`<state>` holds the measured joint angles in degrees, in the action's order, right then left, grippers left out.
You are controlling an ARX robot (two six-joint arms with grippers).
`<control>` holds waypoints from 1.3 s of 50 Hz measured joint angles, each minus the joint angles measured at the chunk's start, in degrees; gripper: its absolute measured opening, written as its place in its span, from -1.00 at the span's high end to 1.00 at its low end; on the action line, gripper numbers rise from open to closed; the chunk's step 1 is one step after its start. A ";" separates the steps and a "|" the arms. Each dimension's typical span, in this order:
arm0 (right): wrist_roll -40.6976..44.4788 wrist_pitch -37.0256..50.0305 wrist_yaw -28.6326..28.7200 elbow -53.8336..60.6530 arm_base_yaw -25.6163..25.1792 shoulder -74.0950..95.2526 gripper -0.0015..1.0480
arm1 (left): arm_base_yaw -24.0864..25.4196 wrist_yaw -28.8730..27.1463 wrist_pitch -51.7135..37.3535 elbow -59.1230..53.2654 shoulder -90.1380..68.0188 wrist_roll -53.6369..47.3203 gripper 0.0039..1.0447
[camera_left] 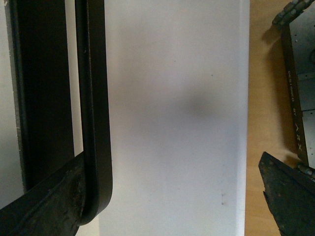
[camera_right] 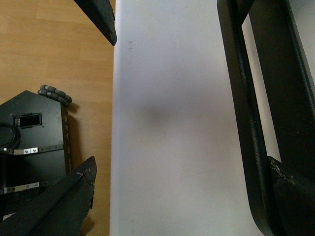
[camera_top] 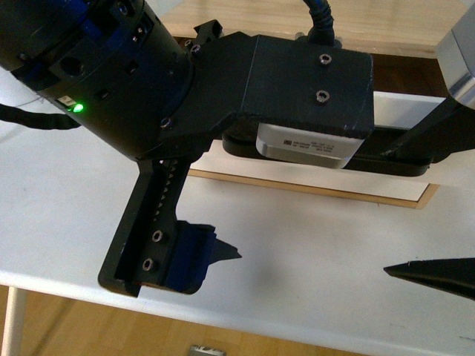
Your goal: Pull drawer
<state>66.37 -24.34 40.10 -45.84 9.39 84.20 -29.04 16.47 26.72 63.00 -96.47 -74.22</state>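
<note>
L gripper (camera_left: 167, 196): jaws wide, one finger (camera_left: 44, 206) tucked behind drawer handle (camera_left: 93, 98).
R gripper (camera_right: 182, 191): also wide, finger (camera_right: 295, 196) behind same bar.
White surface (camera_left: 172, 98): beside handle, spanned by jaws.

I see the white-fronted drawer with a light wood edge (camera_top: 393, 187) lying straight ahead (only a strip shows to me). Its long black bar handle (camera_top: 404, 165) runs across the front, standing off it, with rounded ends.

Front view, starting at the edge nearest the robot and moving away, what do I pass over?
wooden floor → white table → drawer's light wood edge → black bar handle
</note>
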 joint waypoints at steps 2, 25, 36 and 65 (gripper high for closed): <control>-0.61 1.03 -0.02 0.59 0.09 -0.42 -0.83 | -0.02 -0.20 -0.26 -0.39 0.35 -0.04 -0.89; -15.30 9.64 2.45 5.64 -2.51 -18.64 -0.83 | 0.13 -0.83 -15.30 -7.54 17.53 10.25 -0.89; -35.98 30.58 -6.34 15.96 -5.07 -34.64 -0.83 | 2.54 -14.99 -44.00 -21.11 28.76 26.99 -0.89; -67.32 21.99 0.68 29.88 -25.94 -70.31 -0.83 | 3.96 -49.33 -36.50 -54.34 84.67 64.04 -0.89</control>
<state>-0.95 -2.35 40.77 -15.97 -16.56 13.89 -25.08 -32.86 -9.78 8.67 -11.79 -10.17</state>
